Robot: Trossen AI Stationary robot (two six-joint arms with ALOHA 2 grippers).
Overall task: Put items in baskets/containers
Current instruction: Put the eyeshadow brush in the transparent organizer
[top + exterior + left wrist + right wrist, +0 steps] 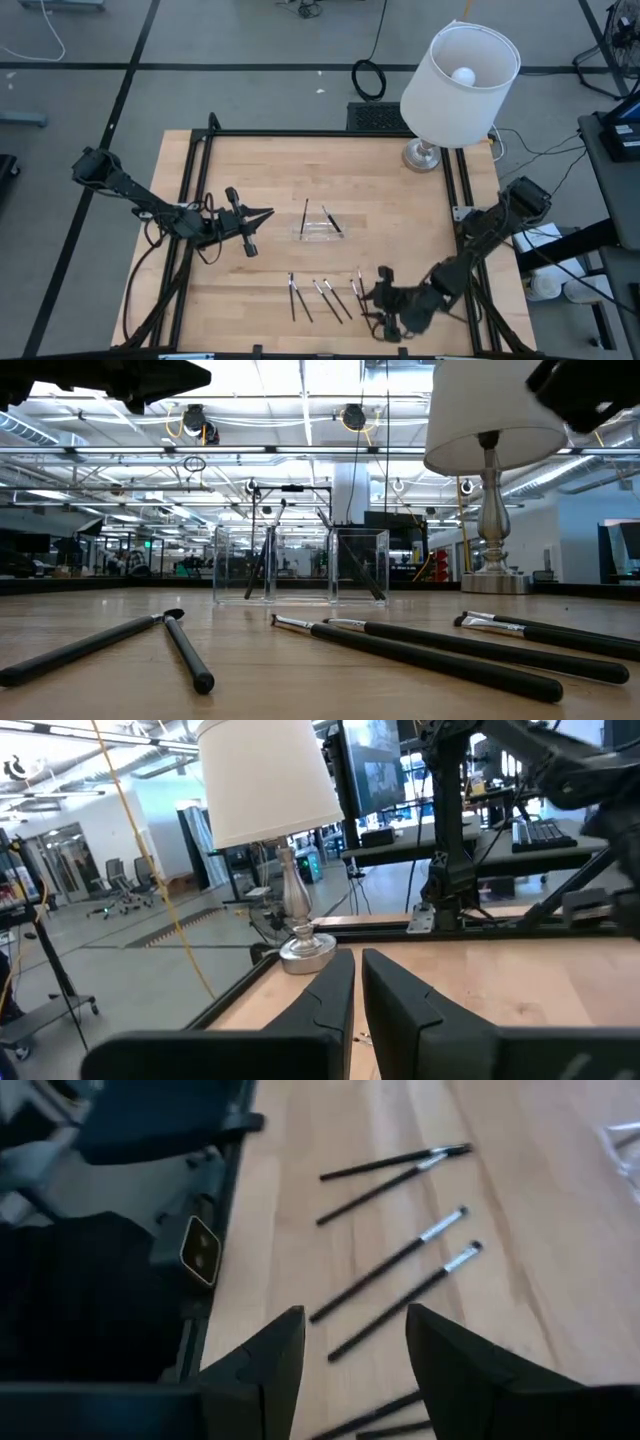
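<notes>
Left arm: I am seeing it reaching in from the desk's left side, its dark two-finger left pincer (262, 214) hovering above the pale wooden desk (250, 170), left of the tray and well apart from every stick.
Left pincer state: I am reading the fingers (325, 1005) as narrow, only a slim gap between them, nothing held.
Tray: the small clear see-through plastic tray (320, 226) is sitting near the middle of the desk; in the low view its transparent walls (300, 565) are standing upright behind the loose sticks.
Sticks at the tray: one thin dark stick (304, 216) is standing tilted in the tray's left part and another (331, 220) is slanting across its right part; I cannot tell whether both are fully inside.
Loose sticks: the remaining thin dark pen-like sticks with silvery ends (322, 295) are lying in a scattered row along the near edge of the desk, between the tray and my right arm; a crossed pair (296, 297) is at the left of the row, single ones are spreading toward the right.
Right arm: it is bending in from the right side, its dark right pincer (372, 296) low at the row's right end.
Right pincer state: I am seeing the fingers (275, 1355) partly open, empty, with sticks (400, 1300) lying on the desk just ahead of them.
Lamp: a white-shaded lamp on a silver base (458, 75) is standing at the far right corner of the desk.
</notes>
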